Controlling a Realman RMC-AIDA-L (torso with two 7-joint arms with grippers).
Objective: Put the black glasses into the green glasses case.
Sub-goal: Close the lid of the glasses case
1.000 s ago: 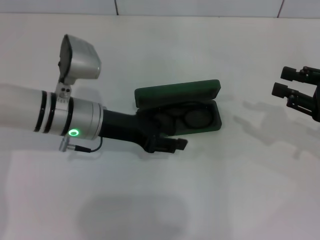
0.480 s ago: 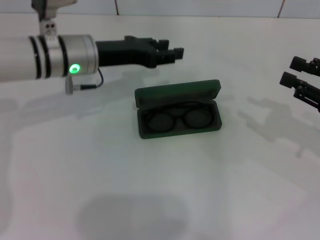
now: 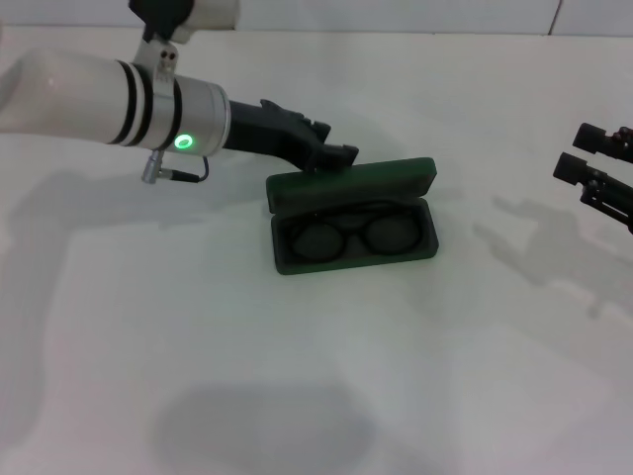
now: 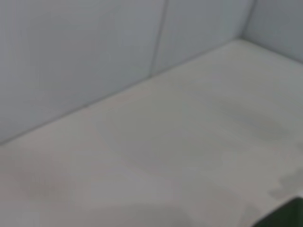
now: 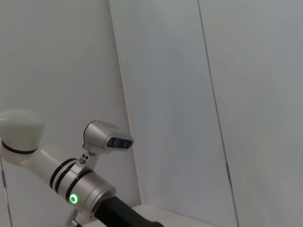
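Glasses, i.e. the black glasses (image 3: 354, 236), lie inside the open green glasses case (image 3: 353, 226), so w/ left gripper (image 3: 336, 158) (part open, holding nothing) behind the lid, you push it down slowly; right gripper (image 3: 590, 163) stays idle at right.

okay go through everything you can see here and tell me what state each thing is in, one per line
green glasses case: open, lid tipped back, lying flat on the table.
black glasses: inside the case, lying flat, lenses up.
left gripper: behind the case's lid at its left end, holding nothing; the fingers are part open.
right gripper: parked at the table's right edge, holding nothing.
table: white, bare around the case.
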